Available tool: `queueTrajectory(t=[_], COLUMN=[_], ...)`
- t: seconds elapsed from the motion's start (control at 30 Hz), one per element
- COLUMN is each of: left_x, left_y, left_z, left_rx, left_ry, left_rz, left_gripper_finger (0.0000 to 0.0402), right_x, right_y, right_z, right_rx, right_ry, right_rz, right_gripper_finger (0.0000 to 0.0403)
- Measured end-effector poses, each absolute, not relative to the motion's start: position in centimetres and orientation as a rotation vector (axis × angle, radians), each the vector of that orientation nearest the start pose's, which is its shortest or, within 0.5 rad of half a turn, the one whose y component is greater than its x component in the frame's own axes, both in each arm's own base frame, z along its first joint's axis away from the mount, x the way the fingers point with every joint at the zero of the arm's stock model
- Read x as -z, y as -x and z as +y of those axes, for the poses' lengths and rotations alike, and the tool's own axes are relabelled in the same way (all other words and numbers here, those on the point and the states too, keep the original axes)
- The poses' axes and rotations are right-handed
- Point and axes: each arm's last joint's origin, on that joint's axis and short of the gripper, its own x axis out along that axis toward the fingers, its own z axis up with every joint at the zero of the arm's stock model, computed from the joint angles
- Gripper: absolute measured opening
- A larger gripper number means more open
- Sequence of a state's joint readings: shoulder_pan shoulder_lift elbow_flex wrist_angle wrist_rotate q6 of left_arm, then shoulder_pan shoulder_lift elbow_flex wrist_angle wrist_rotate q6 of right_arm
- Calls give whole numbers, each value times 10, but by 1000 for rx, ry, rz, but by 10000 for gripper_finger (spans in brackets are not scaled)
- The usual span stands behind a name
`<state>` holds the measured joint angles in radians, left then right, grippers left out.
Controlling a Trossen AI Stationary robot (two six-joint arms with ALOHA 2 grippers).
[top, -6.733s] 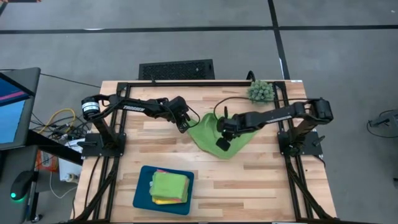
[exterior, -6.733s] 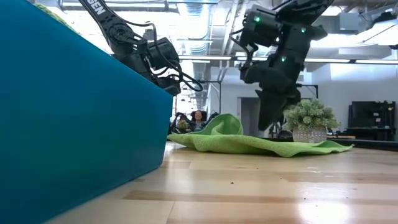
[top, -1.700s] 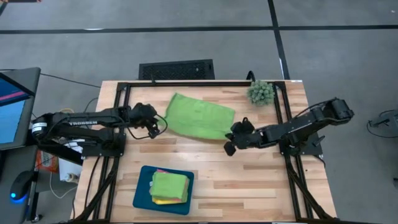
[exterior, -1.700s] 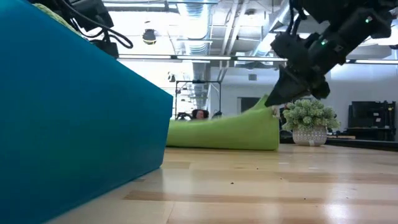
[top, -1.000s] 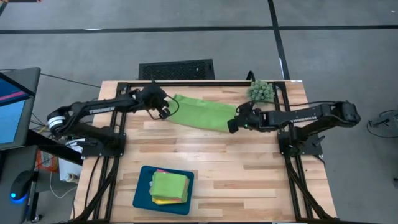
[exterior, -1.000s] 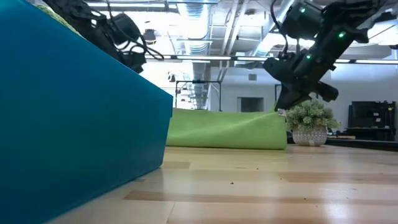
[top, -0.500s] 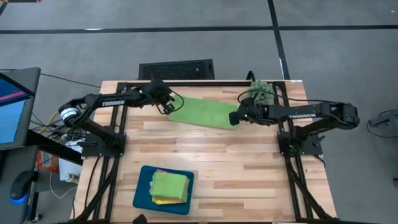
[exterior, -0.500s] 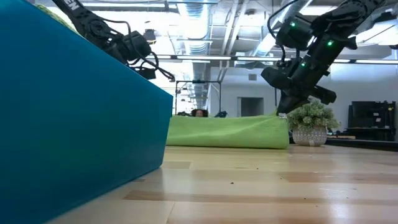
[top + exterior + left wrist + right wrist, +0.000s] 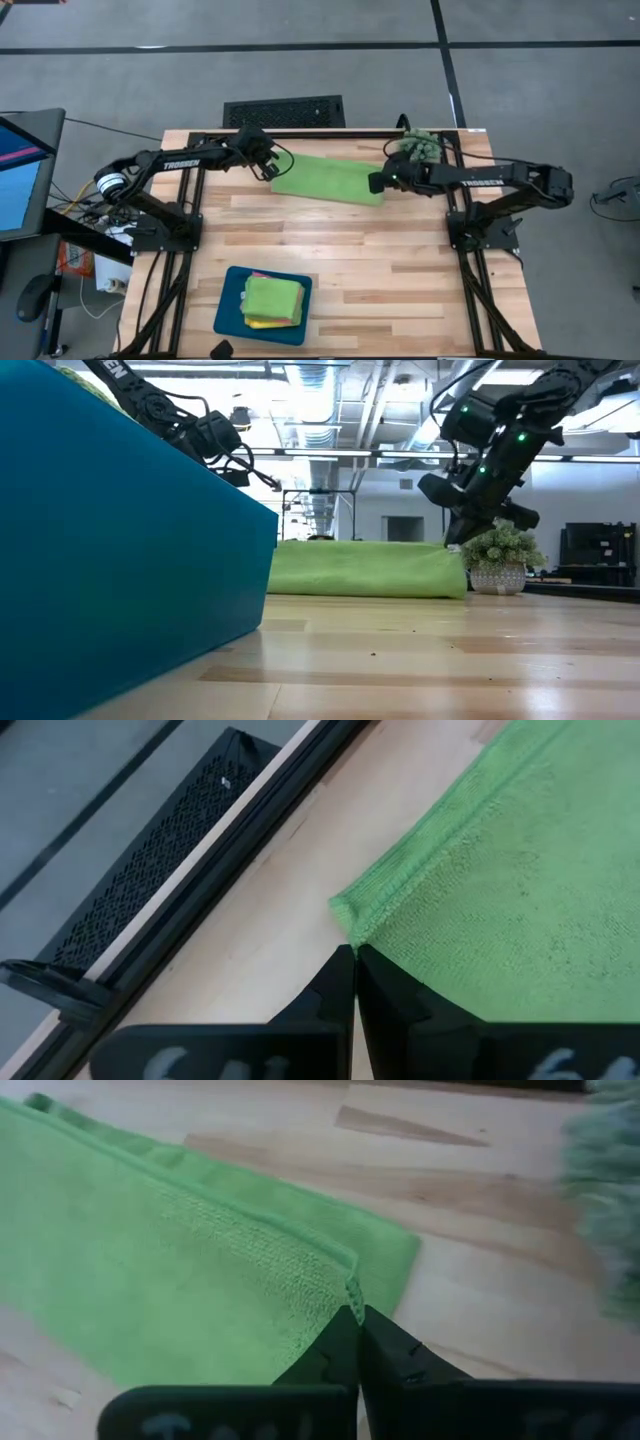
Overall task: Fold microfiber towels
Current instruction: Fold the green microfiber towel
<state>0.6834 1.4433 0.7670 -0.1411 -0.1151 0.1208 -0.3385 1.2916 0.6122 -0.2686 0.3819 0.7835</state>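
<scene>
**Towel held at two corners to set the fold**

Towel [image 9: 328, 179], lime green, is held as a long folded band across the far half of the table [image 9: 400, 270], between the two arms and just beside the spiky plant [image 9: 420, 147]. Both arms meet it at opposite ends, which makes sense for a limp cloth: holding two corners at once keeps the upper layer taut and lets its edge be laid square over the layer below.

The left gripper [image 9: 270, 168] sits at the band's left end. Its wrist view shows the two dark fingers [image 9: 352, 982] pressed together with the hemmed corner of the cloth pinched right at their tips, so it is clamped on the towel.

The right gripper [image 9: 378, 184] is at the opposite end, near the plant. Its fingers [image 9: 352, 1342] also look pressed together at the upper layer's corner, with the lower layer peeking out beyond it. Whether that pinch is fully tight or just starting to slacken is hard to judge from this angle; I read it as gripping.

From table level the band [image 9: 365, 568] stands up off the wood, its upper edge still held up, so the fold has yet to be laid down, and release seems the natural step after that.

Nearer the front, a teal tray [image 9: 228, 305] holds a stack of finished towels [image 9: 272, 300], green on top with yellow and pink edges showing, probably where this one is headed.
</scene>
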Motion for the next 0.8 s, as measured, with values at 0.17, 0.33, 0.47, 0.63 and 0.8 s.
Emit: queueTrajectory(t=[0.17,0.33,0.47,0.63,0.8], left_x=[-188,-188,-188,-187,-176], left_y=[-215,-216,-216,-216,-221], left_z=[180,180,180,180,185], left_rx=[-700,-690,-688,-670,-654], left_ry=[123,101,97,75,89], left_rz=[856,859,859,865,878], left_gripper_finger=[0,0,0,14,59], right_x=[-164,-155,-151,-152,-151], right_y=[-226,-224,-222,-222,-222], right_z=[-95,-102,-106,-108,-108], right_rx=[938,996,1020,1023,1024], right_ry=[-705,-729,-738,-739,-739], right_rz=[632,666,680,674,676], right_gripper_finger=[25,26,26,41,72])
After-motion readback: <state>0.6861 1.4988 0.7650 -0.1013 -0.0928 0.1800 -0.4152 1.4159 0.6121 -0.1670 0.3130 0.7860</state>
